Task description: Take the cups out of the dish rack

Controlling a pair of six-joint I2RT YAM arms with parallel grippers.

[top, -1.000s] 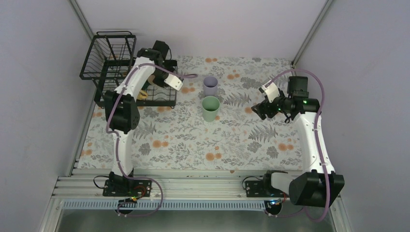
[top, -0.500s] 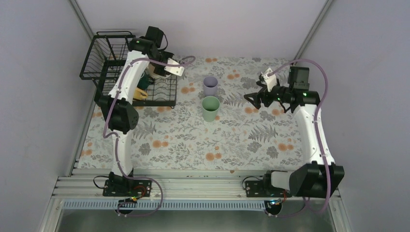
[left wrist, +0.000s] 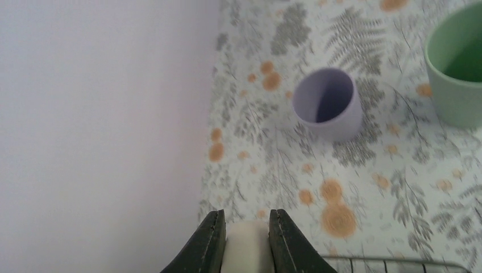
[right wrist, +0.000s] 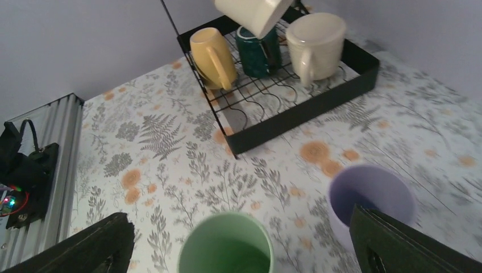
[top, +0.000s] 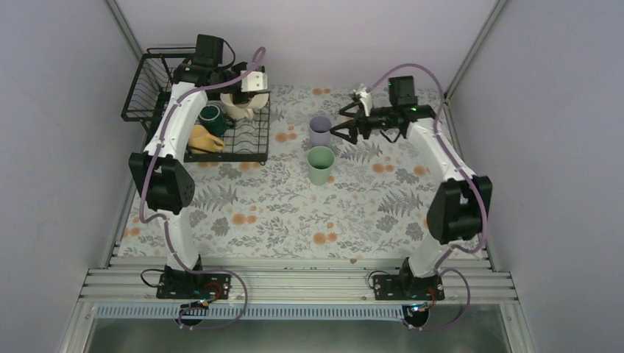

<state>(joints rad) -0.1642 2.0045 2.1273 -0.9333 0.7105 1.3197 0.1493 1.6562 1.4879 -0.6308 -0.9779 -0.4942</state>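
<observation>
The black wire dish rack (top: 171,103) stands at the far left; in the right wrist view (right wrist: 318,96) it holds a yellow mug (right wrist: 213,57), a dark teal mug (right wrist: 258,52) and an upturned cream mug (right wrist: 315,38). My left gripper (top: 243,94) is shut on a second cream mug (top: 237,109), by its handle (left wrist: 245,250), and holds it tilted above the rack (right wrist: 253,12). A lavender tumbler (top: 320,131) and a mint-green tumbler (top: 321,165) stand on the table. My right gripper (top: 341,122) is wide open, just right of the lavender tumbler (right wrist: 369,196), with the mint tumbler (right wrist: 226,244) between its fingers' lines of sight.
The table has a floral cloth (top: 294,213). Grey walls close in the left, back and right. The rack's raised basket tier (top: 158,84) sits at the far left corner. An aluminium rail (top: 294,283) runs along the near edge.
My left arm has lifted the cream mug up out of the rack and drawn back. My right arm has swung left across the table to the lavender tumbler, jaws open.
</observation>
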